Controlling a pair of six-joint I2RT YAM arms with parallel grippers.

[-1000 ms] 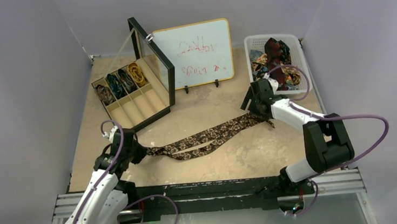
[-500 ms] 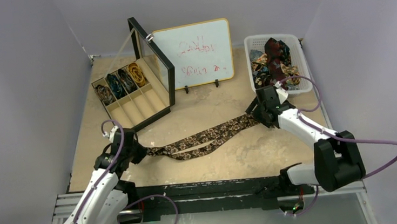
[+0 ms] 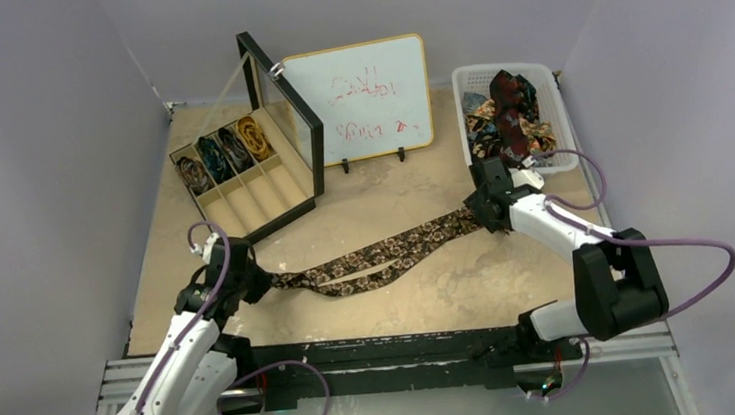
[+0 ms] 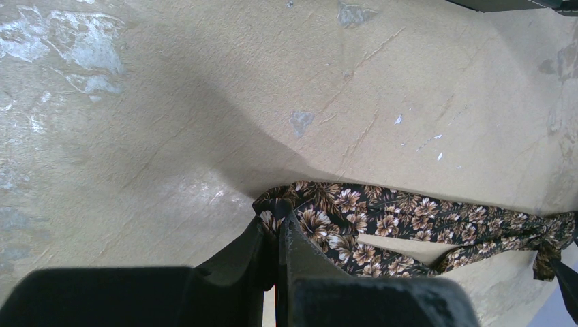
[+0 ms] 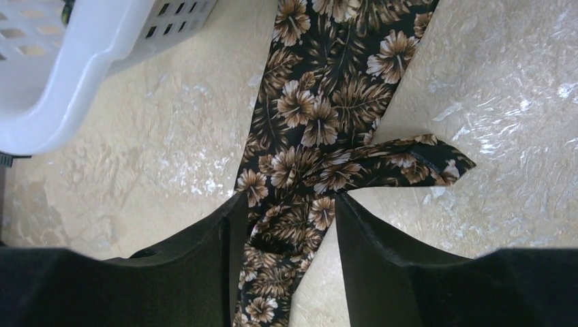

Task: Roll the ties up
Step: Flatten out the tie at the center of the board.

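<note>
**Lower left:** the left gripper [image 3: 256, 281] is clenched on the folded end of the brown floral tie [image 3: 378, 259]. The tie lies doubled across the middle of the table [image 3: 471, 289].

**Centre right:** the right gripper [image 3: 484, 209] stands with jaws apart astride the tie's other end, not pinching it.

**Upper left:** rolled ties [image 3: 223, 152] sit at the far ends of the box [image 3: 272, 191] compartments.

**Upper right:** loose ties [image 3: 510, 105] fill the basket [image 3: 561, 125].

**Step in hand, judged:** securing both ends before rolling. The next move calls for closing the right jaws squarely on the cloth, then drawing it straight.
</note>
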